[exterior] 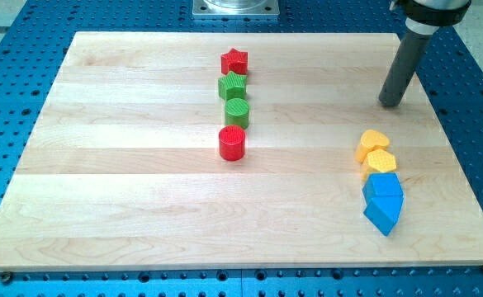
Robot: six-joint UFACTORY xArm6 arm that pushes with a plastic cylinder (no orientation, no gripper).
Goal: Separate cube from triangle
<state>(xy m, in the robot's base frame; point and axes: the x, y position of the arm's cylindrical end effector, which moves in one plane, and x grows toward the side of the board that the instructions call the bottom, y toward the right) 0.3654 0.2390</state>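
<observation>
The rod comes down from the view's top right, and the tip (391, 102) sits on the table (125, 181) in open wood, touching no block. There are no fingers on this arm, just the straight dark rod, so nothing is spread, pressed together or pinching.

Nearest to the tip, below it and slightly toward the view's left, is the right-hand cluster, four blocks running in a tight line toward the view's bottom. First the upper yellow block (372, 144), its shape hard to make out, near the tip but apart from it. Touching it from below is the lower yellow block (380, 161), also of unclear shape. Pressed against that one sits the blue cube (385, 187), and right against the cube, at the bottom of the line, the blue triangle (381, 216). Cube and triangle are in contact, edge to edge.

Well apart, toward the view's left and near the middle of the table, a second line runs top to bottom: red star (234, 61), green star-like block (232, 85), green cylinder (237, 111), red cylinder (233, 143), each just beside or touching the next.
</observation>
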